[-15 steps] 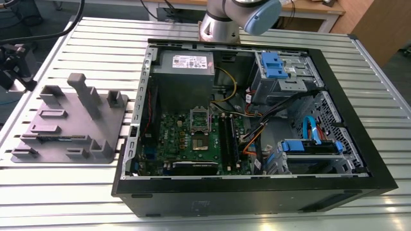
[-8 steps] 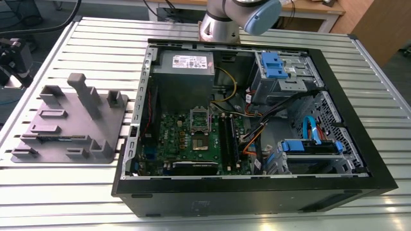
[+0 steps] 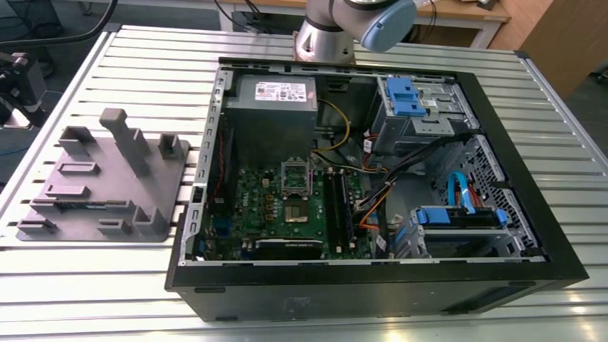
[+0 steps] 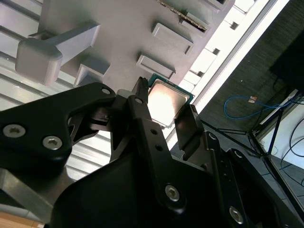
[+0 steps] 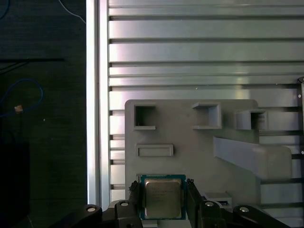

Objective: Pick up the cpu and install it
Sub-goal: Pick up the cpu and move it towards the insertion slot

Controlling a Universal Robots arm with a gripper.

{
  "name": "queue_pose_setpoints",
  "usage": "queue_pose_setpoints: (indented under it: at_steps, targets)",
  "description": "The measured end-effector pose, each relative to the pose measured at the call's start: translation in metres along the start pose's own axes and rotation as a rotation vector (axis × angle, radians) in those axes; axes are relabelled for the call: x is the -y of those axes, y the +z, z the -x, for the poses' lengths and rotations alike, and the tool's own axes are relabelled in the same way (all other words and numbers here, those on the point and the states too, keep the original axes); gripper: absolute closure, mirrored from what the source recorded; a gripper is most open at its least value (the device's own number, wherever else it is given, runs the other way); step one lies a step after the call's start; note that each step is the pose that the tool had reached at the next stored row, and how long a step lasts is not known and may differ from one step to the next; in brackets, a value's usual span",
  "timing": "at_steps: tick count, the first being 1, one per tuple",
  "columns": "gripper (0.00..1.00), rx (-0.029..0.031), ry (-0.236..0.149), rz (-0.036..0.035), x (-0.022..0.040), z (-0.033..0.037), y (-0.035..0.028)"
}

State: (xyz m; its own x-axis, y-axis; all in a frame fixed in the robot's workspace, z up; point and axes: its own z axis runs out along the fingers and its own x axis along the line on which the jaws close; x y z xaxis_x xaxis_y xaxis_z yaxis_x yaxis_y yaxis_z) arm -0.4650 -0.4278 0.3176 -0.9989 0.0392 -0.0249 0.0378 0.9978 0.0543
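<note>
at grey tray (image 5: 190, 142): one cpu (image 5: 163, 199), one end effector (image 5: 162, 186).

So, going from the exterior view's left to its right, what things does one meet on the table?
Grey fixture plate → green motherboard → black memory slots → blue drive bracket.

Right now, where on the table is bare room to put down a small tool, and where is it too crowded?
In the exterior view, the table shows bare slats below the grey fixture plate and above it, up to the arm's base. Crowded: inside the computer case, among cables and drive bays; the plate carries raised holders.
</note>
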Motion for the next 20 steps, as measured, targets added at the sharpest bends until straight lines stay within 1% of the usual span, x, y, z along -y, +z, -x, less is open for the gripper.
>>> queue_pose_setpoints:
  at_steps: [6, 10, 17, 20]
  targets:
    - [0.53, 0.0, 0.0, 0.0, -0.0001, 0.0, -0.0017]
    - [0.53, -0.0001, 0.0, -0.0001, -0.0002, 0.0001, -0.0043]
    - [0.53, -0.0001, 0.0, 0.0, -0.0003, 0.0001, -0.0049]
    - [0.53, -0.0002, 0.0, -0.0001, -0.0003, 0.0002, -0.0065]
